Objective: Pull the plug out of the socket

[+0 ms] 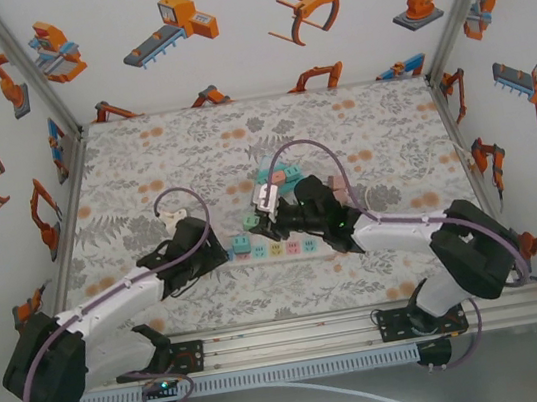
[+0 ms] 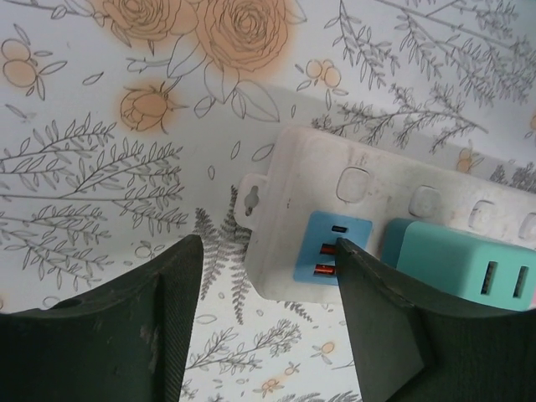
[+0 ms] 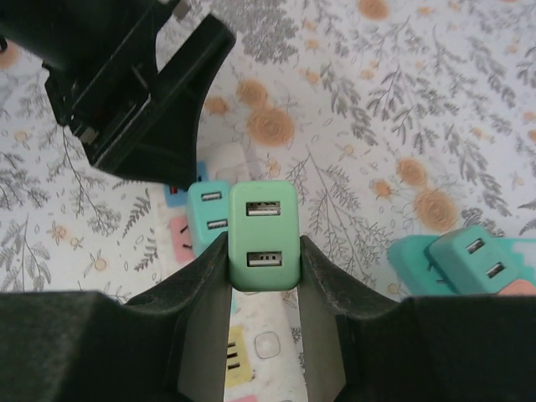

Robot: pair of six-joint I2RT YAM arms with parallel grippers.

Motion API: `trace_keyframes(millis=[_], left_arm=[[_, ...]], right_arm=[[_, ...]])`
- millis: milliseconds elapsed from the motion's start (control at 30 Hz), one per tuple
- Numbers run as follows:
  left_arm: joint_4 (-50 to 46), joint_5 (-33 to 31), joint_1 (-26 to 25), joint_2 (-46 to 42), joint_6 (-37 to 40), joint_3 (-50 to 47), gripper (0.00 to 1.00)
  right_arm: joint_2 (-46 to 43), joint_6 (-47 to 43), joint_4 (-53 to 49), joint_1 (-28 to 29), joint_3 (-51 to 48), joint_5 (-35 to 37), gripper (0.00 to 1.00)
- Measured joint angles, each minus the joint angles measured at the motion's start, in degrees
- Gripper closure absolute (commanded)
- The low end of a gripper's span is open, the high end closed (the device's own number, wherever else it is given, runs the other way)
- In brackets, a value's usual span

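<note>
My right gripper (image 3: 264, 270) is shut on a light green plug (image 3: 264, 234), gripping its two sides. It holds the plug above the white socket strip (image 3: 261, 350), apart from it; the prongs are hidden. In the top view the green plug (image 1: 249, 222) hangs just behind the strip (image 1: 278, 249). My left gripper (image 2: 268, 327) is open at the strip's left end (image 2: 310, 176). One of its fingers (image 2: 381, 318) overlaps the blue USB panel (image 2: 331, 243), and the other stands clear of the strip. A teal plug (image 2: 456, 264) sits in the strip beside that panel.
Two teal plugs and an orange one sit on a teal base on the floral mat, right of the held plug and behind the strip (image 1: 275, 176). The left arm's wrist (image 3: 134, 84) hangs close above the strip's left end. Walls enclose the table on three sides.
</note>
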Motion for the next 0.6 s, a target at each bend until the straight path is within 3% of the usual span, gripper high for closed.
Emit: trace_keyframes(millis=[233, 433, 600], left_arm=[[-4.8, 0.2, -0.5, -5.5, 4.2, 0.4, 0.25], [-5.4, 0.9, -1.0, -10.9, 9.1, 3.8, 0.19], [-0.5, 8.0, -1.5, -17.9, 15.2, 4.1, 0.15]], right_arm=[[-8.5, 10.4, 0.8, -2.0, -2.6, 2.3, 0.86], [-15.0, 28.7, 2.0, -12.3, -6.1, 4.1, 0.86], [-18.8, 42.2, 1.7, -18.8, -12.1, 8.4, 0.86]])
